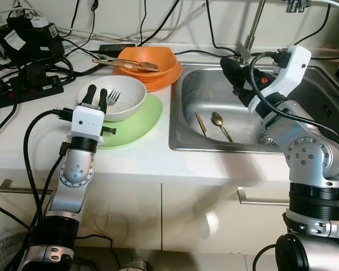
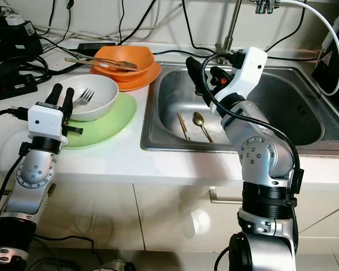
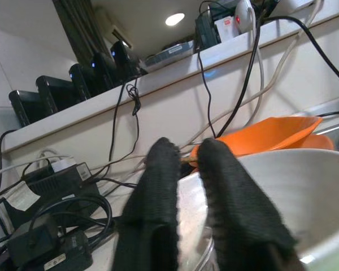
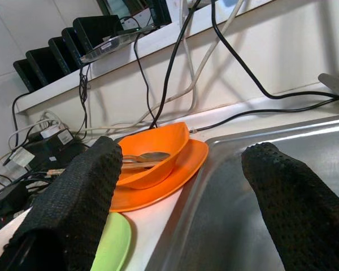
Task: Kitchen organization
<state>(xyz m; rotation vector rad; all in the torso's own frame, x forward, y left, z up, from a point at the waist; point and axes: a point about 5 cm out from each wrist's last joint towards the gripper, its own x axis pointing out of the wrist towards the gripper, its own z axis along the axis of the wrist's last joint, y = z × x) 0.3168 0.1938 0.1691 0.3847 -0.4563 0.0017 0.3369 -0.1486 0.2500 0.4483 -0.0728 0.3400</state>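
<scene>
A white bowl with a fork in it stands on a light green plate on the counter. My left gripper is at the bowl's near-left rim, its two fingers slightly apart above the rim. Behind it, an orange bowl holding a spoon and chopsticks sits on an orange plate. A spoon and chopsticks lie in the steel sink. My right gripper hovers over the sink's back left part, open and holding nothing.
Black power strips, adapters and many cables crowd the counter's back left. The faucet stem rises behind the sink. The sink drain sits beside my right arm. White cabinet fronts with handles run below the counter edge.
</scene>
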